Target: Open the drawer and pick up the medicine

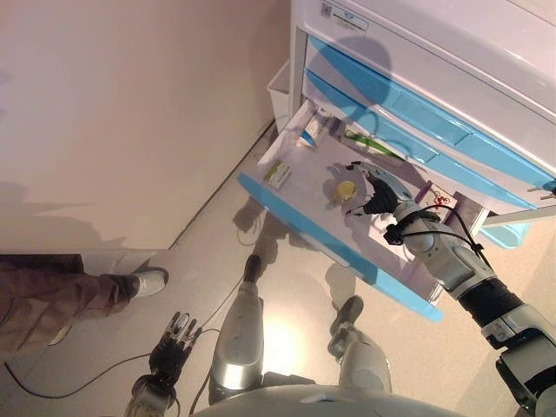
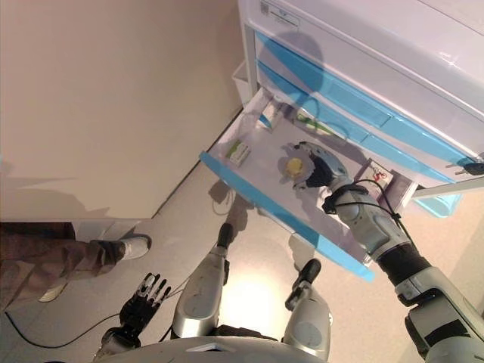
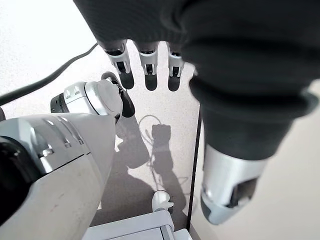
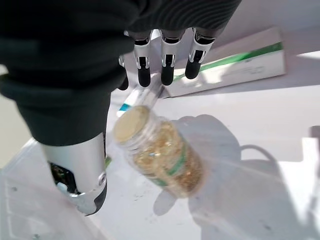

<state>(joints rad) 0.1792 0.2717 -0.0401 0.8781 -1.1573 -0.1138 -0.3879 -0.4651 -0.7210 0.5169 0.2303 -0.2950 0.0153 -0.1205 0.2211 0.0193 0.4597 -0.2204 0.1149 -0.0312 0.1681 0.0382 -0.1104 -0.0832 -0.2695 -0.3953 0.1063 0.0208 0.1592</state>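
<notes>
A lower drawer of the cabinet, white with a blue front, stands pulled out. On its floor lies a clear medicine bottle (image 4: 160, 152) with a yellow lid and yellowish contents, also seen in the left eye view as the bottle (image 1: 345, 189). My right hand (image 1: 375, 193) hovers right beside it, fingers (image 4: 168, 62) straight and thumb apart, not closed round it. My left hand (image 1: 172, 343) hangs low near the floor, fingers relaxed, holding nothing.
The drawer also holds a small green-and-white box (image 1: 278, 174), a long box with a green stripe (image 4: 235, 62) and a red-printed packet (image 1: 439, 198). Blue-fronted shut drawers (image 1: 417, 113) sit above. A person's leg and shoe (image 1: 148, 280) stand at the left.
</notes>
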